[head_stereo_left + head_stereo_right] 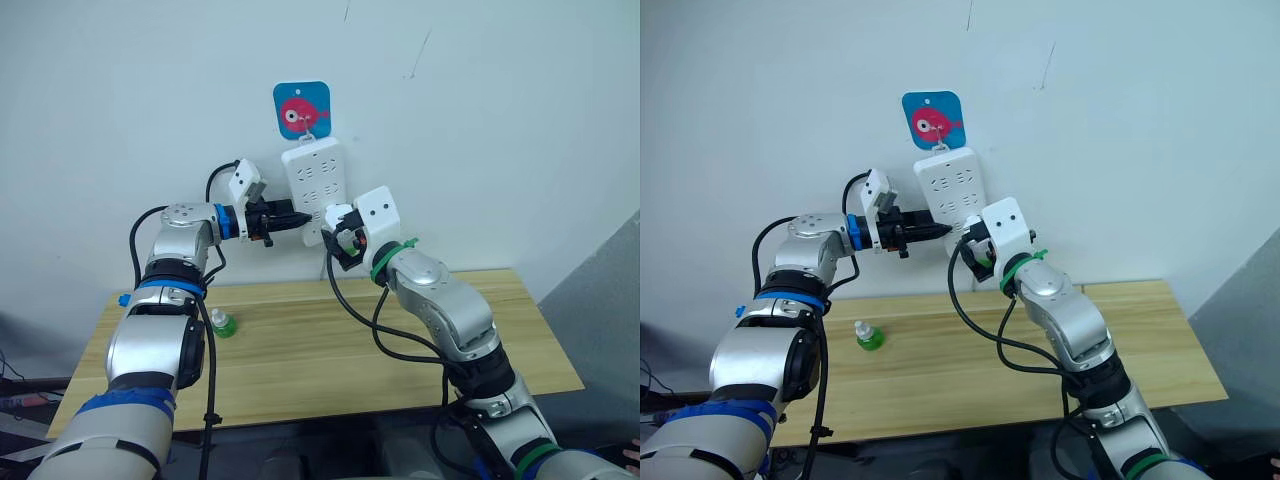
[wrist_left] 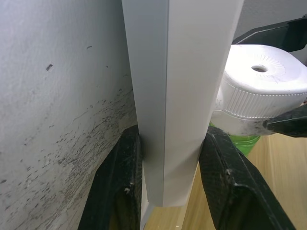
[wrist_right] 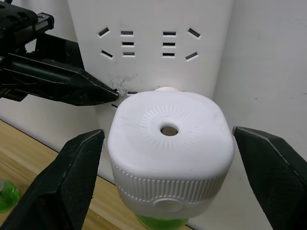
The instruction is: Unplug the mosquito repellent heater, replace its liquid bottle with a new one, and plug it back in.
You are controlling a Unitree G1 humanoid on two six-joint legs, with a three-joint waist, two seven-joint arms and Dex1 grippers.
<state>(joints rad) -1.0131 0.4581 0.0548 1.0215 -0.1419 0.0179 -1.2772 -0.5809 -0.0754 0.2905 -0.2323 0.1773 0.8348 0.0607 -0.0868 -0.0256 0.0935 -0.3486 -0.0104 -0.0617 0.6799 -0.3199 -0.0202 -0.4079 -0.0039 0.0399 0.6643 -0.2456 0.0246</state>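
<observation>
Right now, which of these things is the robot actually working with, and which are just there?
Part of the job:
mosquito repellent heater, plugged into the power strip
left gripper, clamping the strip's edge
right gripper, open around the heater

Just there:
small green bottle on the table
fish picture on the wall

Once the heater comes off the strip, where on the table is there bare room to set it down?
The wooden table is bare from its middle to its right end, under the right arm. The only item on it is the green bottle near the left end. It is crowded at the power strip, where the left tool clamps its edge and the right tool straddles the heater.
</observation>
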